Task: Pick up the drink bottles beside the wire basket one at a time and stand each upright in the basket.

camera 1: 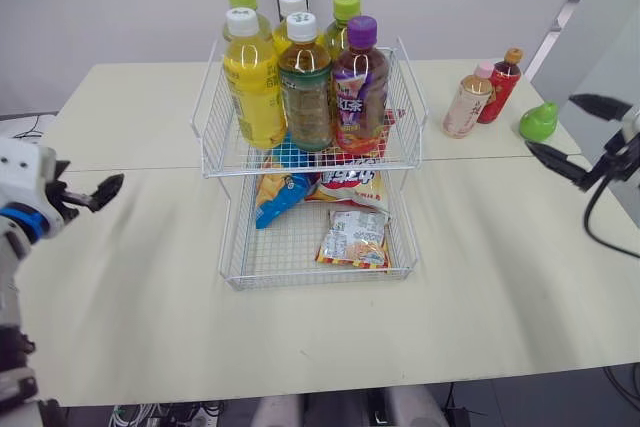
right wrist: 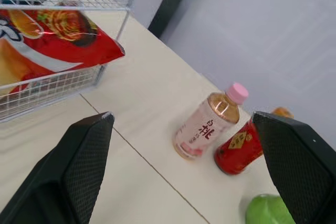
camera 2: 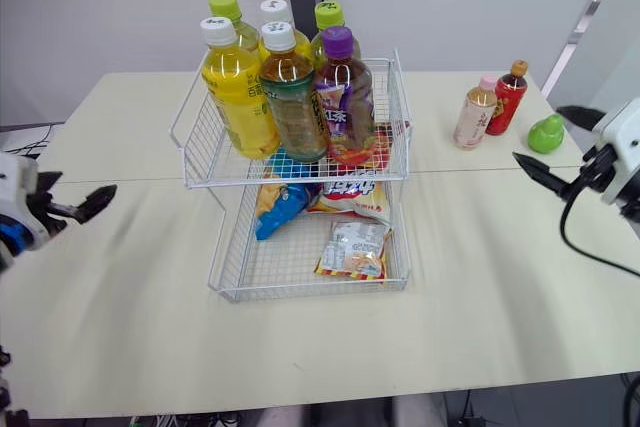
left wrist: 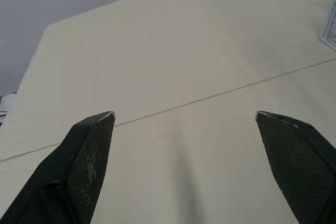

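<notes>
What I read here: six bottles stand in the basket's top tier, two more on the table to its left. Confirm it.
Wrong side: the pink-capped bottle and the red bottle stand to the right of the wire basket, as the left eye view shows. The count of six holds.

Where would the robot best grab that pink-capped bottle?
Probably around the straight labelled middle of the pink-capped bottle, coming from the near side with the right gripper, one open finger on each side. It stands upright, and the red bottle crowds its far right side.
</notes>
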Controlling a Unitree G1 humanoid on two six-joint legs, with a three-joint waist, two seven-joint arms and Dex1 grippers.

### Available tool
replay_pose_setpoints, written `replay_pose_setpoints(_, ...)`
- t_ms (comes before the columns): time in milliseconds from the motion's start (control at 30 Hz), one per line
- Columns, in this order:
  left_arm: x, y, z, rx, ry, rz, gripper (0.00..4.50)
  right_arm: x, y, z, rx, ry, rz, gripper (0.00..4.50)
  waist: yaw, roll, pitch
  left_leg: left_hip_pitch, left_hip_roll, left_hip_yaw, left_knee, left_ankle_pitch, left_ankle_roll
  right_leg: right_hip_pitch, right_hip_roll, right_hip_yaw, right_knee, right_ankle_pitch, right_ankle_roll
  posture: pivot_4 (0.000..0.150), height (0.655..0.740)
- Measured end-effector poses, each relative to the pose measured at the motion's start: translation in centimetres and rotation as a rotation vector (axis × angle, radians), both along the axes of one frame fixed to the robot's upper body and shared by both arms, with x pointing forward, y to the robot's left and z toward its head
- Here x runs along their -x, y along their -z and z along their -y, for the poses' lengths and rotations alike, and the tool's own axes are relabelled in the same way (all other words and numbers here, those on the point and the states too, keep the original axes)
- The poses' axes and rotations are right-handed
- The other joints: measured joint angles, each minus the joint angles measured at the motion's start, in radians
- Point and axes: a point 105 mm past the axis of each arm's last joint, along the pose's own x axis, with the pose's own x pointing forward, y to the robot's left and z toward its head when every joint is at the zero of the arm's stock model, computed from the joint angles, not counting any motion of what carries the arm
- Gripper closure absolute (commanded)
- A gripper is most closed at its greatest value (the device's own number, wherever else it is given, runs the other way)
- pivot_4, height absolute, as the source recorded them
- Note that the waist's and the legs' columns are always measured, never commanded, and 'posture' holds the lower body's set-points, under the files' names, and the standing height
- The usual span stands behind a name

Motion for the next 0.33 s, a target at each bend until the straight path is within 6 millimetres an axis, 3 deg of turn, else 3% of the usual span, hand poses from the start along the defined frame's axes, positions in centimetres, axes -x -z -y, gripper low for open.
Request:
replay_pose_setpoints(167,0.4,1.5,0.6,0.024,-0.073,0.059,0.04,-1.8,3.7,0.9,-0.082,0.122,-0.008,0.00,0.002,0.000,0.000,0.000,0.000,0.001,0.000,0.000,0.000,0.000,0.000,0.005,0.000,0.001,0.001,0.150,0.7400)
replay_pose_setpoints(333,0.9,1.8,0.2,0.054,-0.147,0.089,0.04,-2.7,5.4,1.7,-0.132,0.205,-0.003,0.00,0.001,0.001,0.000,0.001,0.000,0.002,0.000,0.000,0.000,0.000,0.001,0.006,0.000,0.001,0.001,0.150,0.7400)
